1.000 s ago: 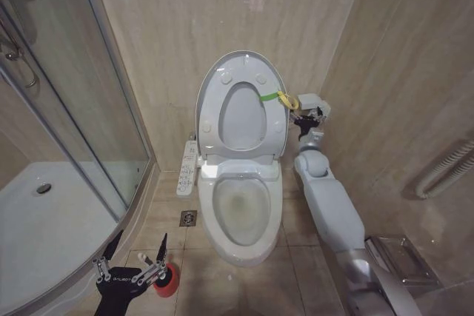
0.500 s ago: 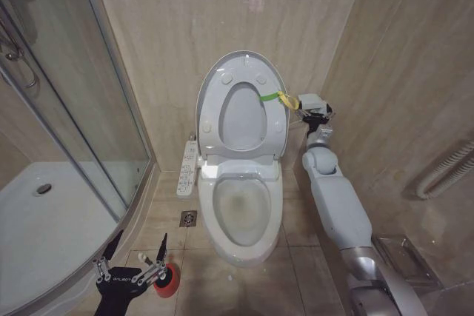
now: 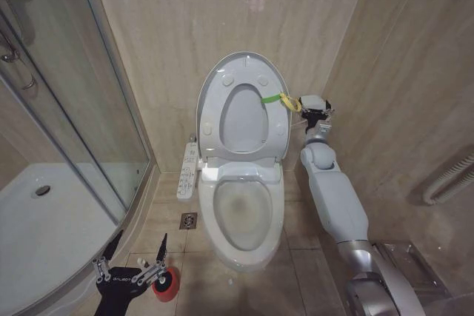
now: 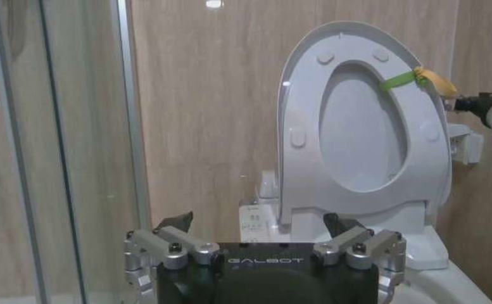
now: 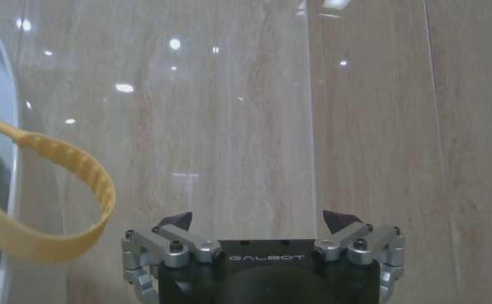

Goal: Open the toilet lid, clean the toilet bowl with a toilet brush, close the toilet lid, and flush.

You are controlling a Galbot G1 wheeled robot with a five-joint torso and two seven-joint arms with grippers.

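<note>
The toilet lid (image 3: 241, 72) stands upright against the back wall, with the seat ring raised against it. A green-and-yellow band (image 3: 280, 98) hangs at its right edge. Below, the toilet bowl (image 3: 241, 212) lies uncovered. My right gripper (image 3: 317, 113) is open just right of the band's yellow loop (image 5: 60, 190), holding nothing, and also shows as my right gripper (image 5: 258, 220) facing the wall. My left gripper (image 3: 137, 253) hovers open low at the left, above the toilet brush's red holder (image 3: 169, 284). The brush handle is hidden.
A glass shower screen (image 3: 74, 109) and a white shower tray (image 3: 44, 220) fill the left side. A white control panel (image 3: 189, 168) and a floor drain (image 3: 188, 219) lie left of the bowl. Tiled walls close in behind and on the right, with a hose (image 3: 448, 179).
My right arm has straightened a little and its gripper has drifted slightly right, off the band's loop. The lid stays upright. The left gripper has held still.
</note>
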